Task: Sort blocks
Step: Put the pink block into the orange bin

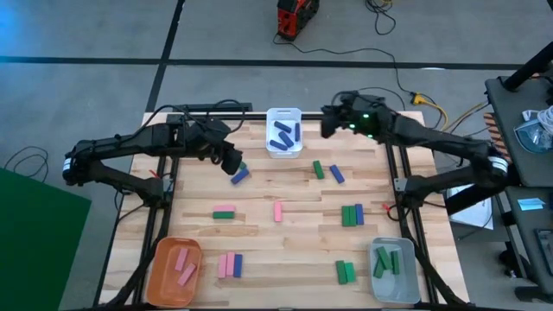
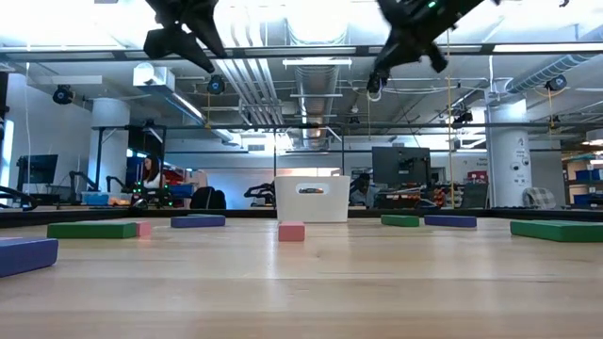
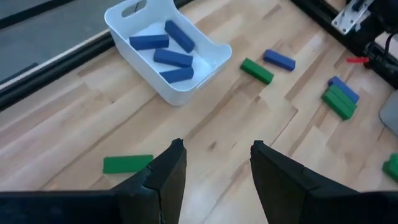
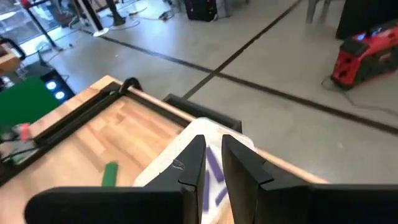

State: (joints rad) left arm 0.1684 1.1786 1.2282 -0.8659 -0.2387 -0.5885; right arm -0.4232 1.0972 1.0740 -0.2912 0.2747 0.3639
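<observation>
Now both arms hover near the white bin (image 1: 283,115) at the top middle.

Left hand (image 1: 232,161) is spread wide and holds nothing, right by a blue block (image 1: 240,176). Right hand (image 4: 212,163) is to the right of the bin, fingers a little apart, holding nothing. Blocks (image 1: 352,214) lie all over the bench (image 1: 259,233). Next, I think, the left hand drops and pinches the blue block.

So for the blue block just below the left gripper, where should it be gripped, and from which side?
Grip the blue block across its narrow width at mid-length, coming straight down from above. It lies flat and diagonal on the table, so the wrist likely needs turning to match. The left gripper is open beside it; a green block lies close by.
</observation>
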